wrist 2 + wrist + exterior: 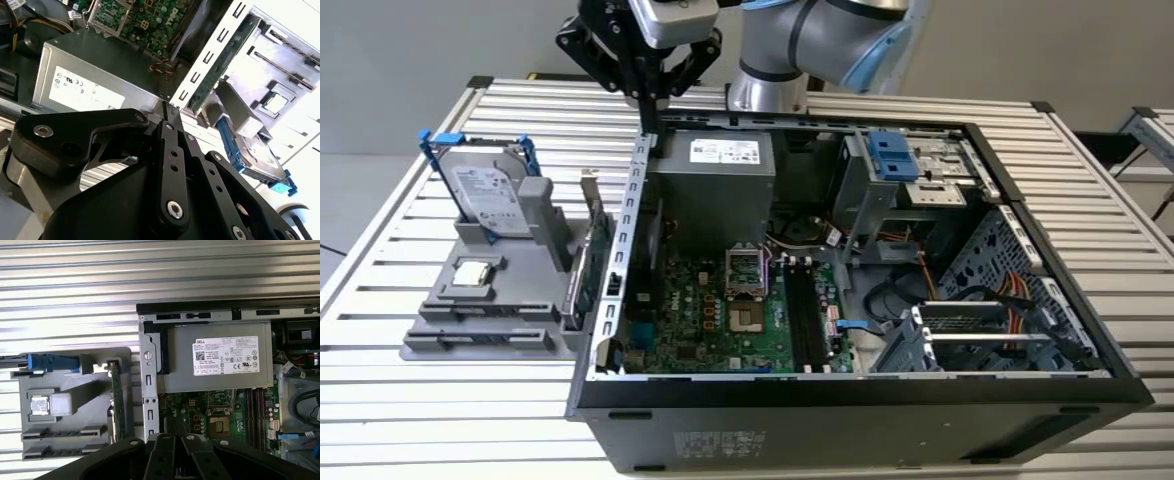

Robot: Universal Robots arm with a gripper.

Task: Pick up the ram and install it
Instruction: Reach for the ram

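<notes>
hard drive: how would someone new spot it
Look at the grey holder on the slatted table, at the exterior view's left of the open computer case. The hard drive stands on edge at its far end, the only silver box with blue rails.

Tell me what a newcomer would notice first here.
The open computer case dominates the middle of the slatted table, its green motherboard exposed. The black gripper hangs over the case's far corner on the exterior view's left. A grey holder further left carries a blue-railed hard drive.
</notes>
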